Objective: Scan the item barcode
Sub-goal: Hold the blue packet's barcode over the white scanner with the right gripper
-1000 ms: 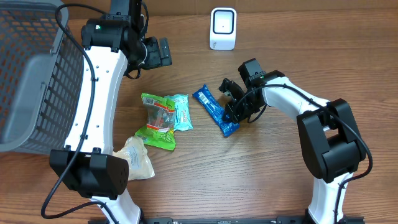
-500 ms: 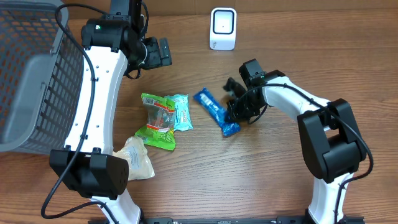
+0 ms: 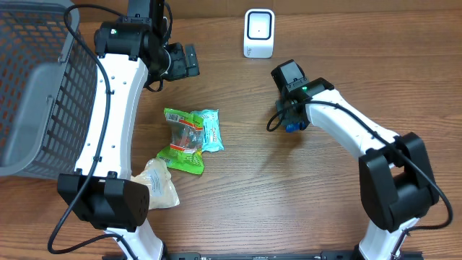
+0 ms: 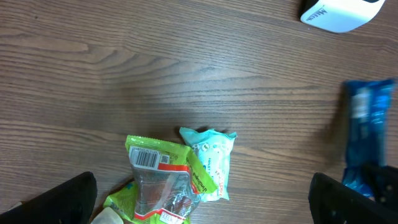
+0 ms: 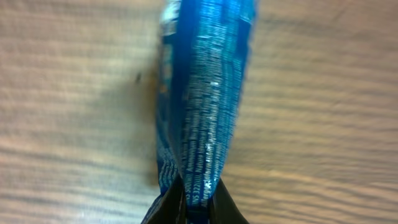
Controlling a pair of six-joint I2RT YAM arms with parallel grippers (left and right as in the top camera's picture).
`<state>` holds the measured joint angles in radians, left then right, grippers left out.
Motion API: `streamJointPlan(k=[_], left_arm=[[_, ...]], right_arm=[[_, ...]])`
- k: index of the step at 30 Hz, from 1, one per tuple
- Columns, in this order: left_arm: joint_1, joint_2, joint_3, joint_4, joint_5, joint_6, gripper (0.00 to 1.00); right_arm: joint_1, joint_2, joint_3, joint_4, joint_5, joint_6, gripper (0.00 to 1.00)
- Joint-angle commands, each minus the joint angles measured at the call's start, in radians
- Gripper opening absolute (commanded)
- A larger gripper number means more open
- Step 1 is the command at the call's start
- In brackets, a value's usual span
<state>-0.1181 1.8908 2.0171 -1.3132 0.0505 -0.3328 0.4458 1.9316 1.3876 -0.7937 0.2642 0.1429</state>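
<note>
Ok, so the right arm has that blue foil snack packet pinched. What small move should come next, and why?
Probably carry it toward the small white box-shaped scanner. The right gripper is shut on the blue foil snack packet, and in the overhead view the scanner stands apart from it, a little up and left.
</note>
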Motion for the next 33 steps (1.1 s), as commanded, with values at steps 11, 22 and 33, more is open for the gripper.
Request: streamJointPlan(k=[11,22,33], left_arm=[[-0.006,-0.001,0.014,0.002,-0.010,0.008,1.00],[-0.006,-0.001,0.014,0.002,-0.010,0.008,1.00],[-0.007,-0.001,0.014,0.002,-0.010,0.008,1.00]], right_arm=[[0.053,-0.083,0.048,0.108,-0.036,-0.008,0.03],[-0.055,-0.299,0.159,0.105,-0.653,-0.231,0.04],[-0.097,-0.331,0.158,0.194,-0.437,-0.276,0.04]])
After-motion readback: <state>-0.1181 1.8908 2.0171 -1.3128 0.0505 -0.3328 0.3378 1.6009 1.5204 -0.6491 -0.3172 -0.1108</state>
